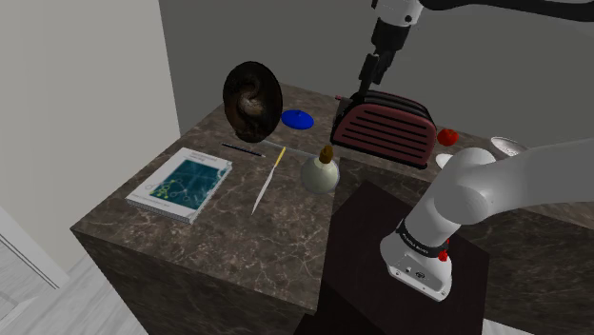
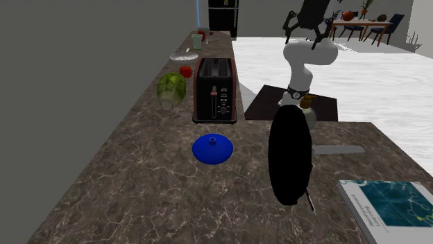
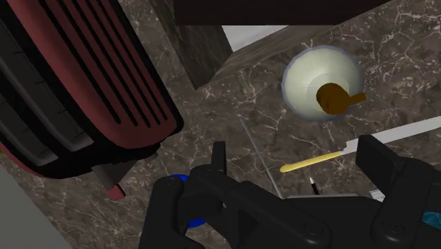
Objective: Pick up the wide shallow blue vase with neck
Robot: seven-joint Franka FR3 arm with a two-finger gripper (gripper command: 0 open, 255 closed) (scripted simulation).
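1. Looking down over the marbled counter [image 1: 238, 247], we find the blue vase [image 1: 298, 118] near the back wall, between an upright black disc [image 1: 252, 100] and a dark red toaster [image 1: 384, 128], touching neither.
2. We see the vase [image 2: 212, 148] in the second exterior view as a wide, flat, round body resting on the counter, with a short neck rising from its middle.
3. Its axis therefore stands upright with the neck pointing straight up. Its broad dimension lies flat along the counter, and being round it favours no side.
4. We see the gripper [image 1: 367, 78] hanging above the end of the toaster that lies nearer the vase, well clear of both.
5. In the wrist view the gripper [image 3: 295, 152] has its black fingers [image 3: 219, 159] standing apart, with nothing clasped. A sliver of the vase [image 3: 180, 180] peeks out beside the hand's body, next to the toaster [image 3: 78, 92].
6. Beyond the fingers we make out a round pale bottle with a brown stopper [image 3: 321, 81] and a yellow-handled knife [image 3: 314, 163].
7. A book with a blue-green cover [image 1: 181, 184] lies well apart from the vase, toward the counter's front edge.
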